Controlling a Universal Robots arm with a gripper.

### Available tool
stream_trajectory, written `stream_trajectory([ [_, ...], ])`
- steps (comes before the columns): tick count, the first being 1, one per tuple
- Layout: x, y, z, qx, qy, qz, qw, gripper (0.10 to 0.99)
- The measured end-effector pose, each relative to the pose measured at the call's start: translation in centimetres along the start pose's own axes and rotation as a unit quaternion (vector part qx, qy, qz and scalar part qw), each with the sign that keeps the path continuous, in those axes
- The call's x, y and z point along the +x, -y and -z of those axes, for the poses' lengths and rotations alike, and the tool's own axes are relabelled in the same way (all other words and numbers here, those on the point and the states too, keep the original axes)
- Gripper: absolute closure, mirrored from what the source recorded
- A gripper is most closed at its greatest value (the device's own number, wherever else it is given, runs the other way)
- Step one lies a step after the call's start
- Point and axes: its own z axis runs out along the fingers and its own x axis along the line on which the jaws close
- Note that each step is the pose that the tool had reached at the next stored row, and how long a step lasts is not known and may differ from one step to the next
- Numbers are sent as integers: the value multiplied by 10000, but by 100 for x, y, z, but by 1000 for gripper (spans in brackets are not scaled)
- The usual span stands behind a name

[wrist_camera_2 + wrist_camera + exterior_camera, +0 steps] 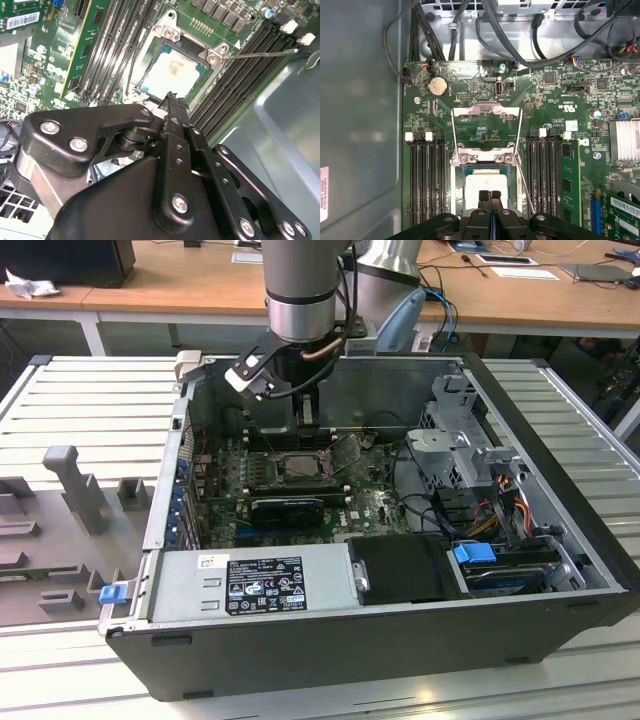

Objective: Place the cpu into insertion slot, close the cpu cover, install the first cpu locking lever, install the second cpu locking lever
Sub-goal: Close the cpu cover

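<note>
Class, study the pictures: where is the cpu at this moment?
In the first wrist view the cpu lies flat in its socket on the green board, between two banks of memory slots, right by the gripper.

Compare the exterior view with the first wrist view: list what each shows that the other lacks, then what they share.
Exterior view adds: the arm, the whole open case on a slatted table, the power supply, and desks behind.
First wrist view adds: the coin battery and a close look at the cpu seated in its socket, with the cpu cover flipped open.
Both: the green motherboard and the gripper, shut, at the socket.
</note>
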Motion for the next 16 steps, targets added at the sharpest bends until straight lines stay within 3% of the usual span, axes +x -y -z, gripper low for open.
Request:
stream_trajectory([
  [3,1,-6,21,-1,-1,0,10000,980],
  [9,3,-98,18,2,-1,1,10000,980],
  [16,5,-116,88,2,-1,1,10000,980],
])
